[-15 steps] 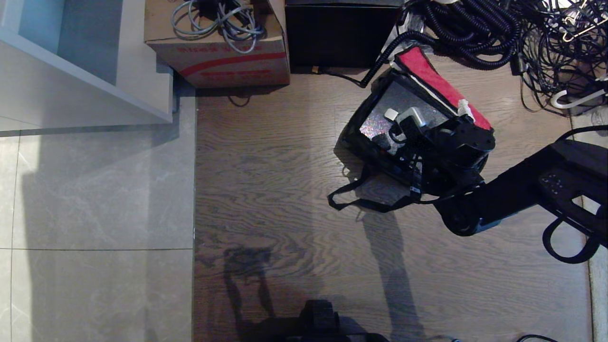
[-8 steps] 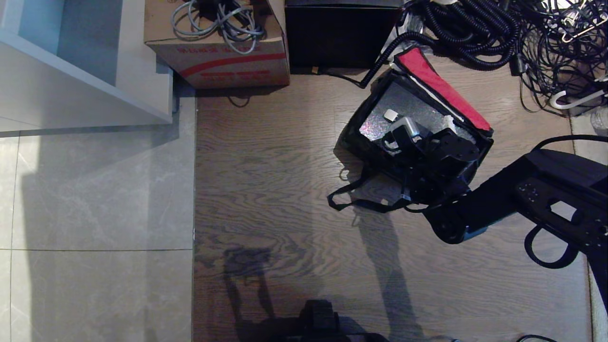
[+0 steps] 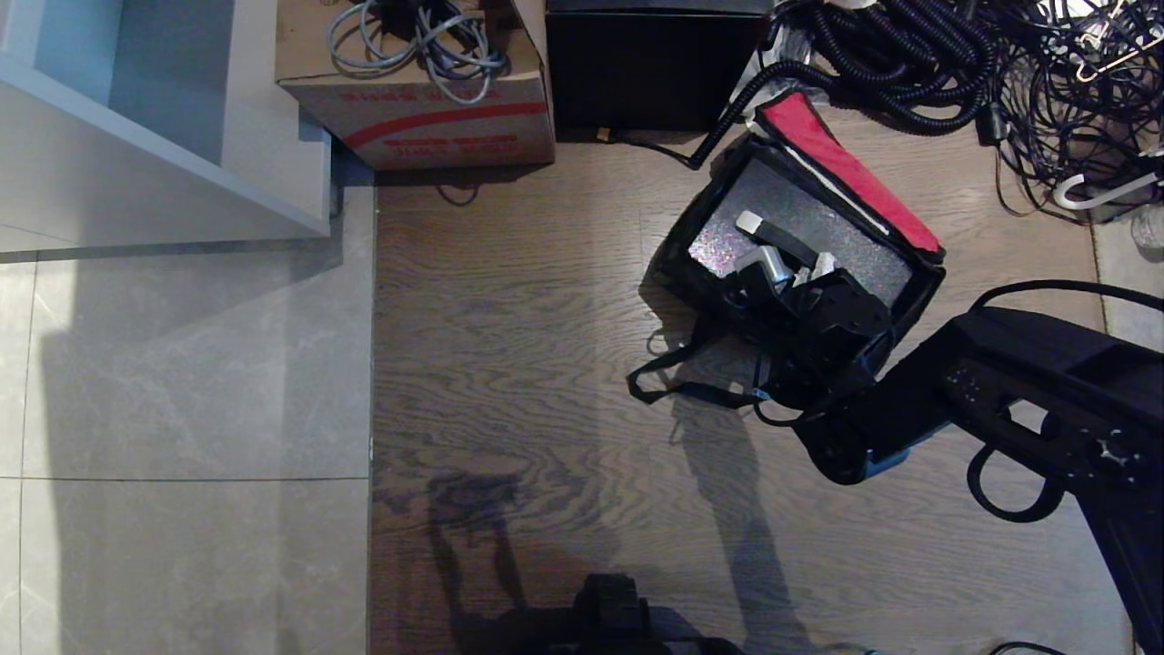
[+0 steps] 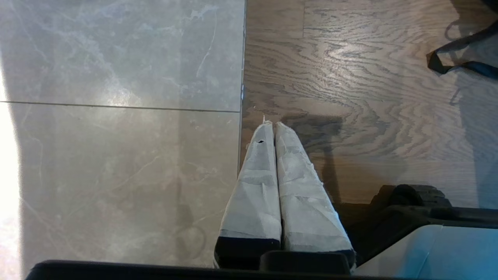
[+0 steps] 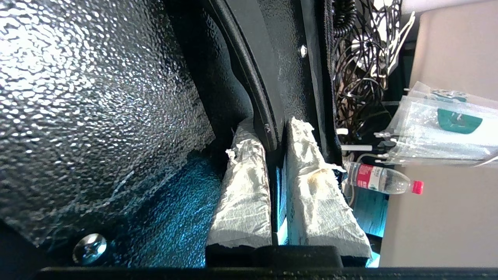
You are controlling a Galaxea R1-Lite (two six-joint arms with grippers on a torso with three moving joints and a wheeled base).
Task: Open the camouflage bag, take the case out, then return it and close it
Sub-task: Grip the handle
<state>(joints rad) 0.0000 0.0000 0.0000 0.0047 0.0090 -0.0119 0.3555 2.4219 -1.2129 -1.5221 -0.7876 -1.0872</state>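
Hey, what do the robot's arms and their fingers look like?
The right arm is a chunky matte black casing with a looping black cable. Both the right hand and left hand have tapered fingers wrapped in frayed white tape on black bases.

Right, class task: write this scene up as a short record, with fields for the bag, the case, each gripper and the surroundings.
bag: camouflage bag on the wood floor, lid thrown open, red lining showing
case: glittery case inside the bag
right gripper: right gripper in the bag, shut on the case's black handle
left gripper: left gripper shut, empty, above the floor, away from the bag
surroundings: cardboard box, black box, cable tangle
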